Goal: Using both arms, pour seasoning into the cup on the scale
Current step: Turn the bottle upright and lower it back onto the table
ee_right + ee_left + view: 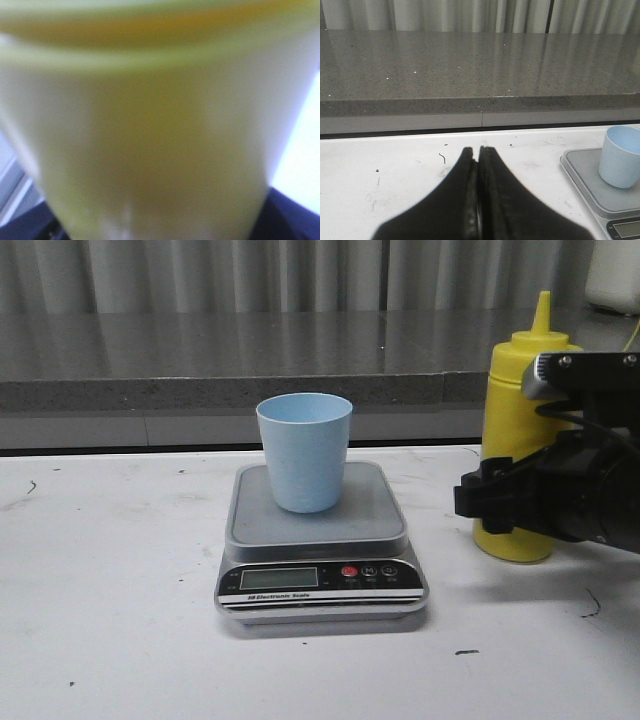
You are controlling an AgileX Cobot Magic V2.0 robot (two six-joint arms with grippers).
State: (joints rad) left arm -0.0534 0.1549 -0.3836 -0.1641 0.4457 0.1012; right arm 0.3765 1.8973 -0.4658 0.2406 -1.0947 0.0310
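1. Front view: the pale blue cup (304,451) stands upright on the platform of the scale (320,545), which sits on the white bench (110,620). The yellow seasoning bottle (522,390) stands upright on the bench to the right of the scale, apart from it. My right claw (497,502) is at the bottle's lower half, in front of it; I cannot tell here whether it grips.
2. Left wrist view: my left claw (479,195) has its fingers pressed together, holding nothing, above bare bench beside the scale (585,180) and cup (620,162).
3. Right wrist view: the seasoning bottle (150,140) fills the frame, blurred and very close; my claw's fingers barely show, so its opening is unclear.
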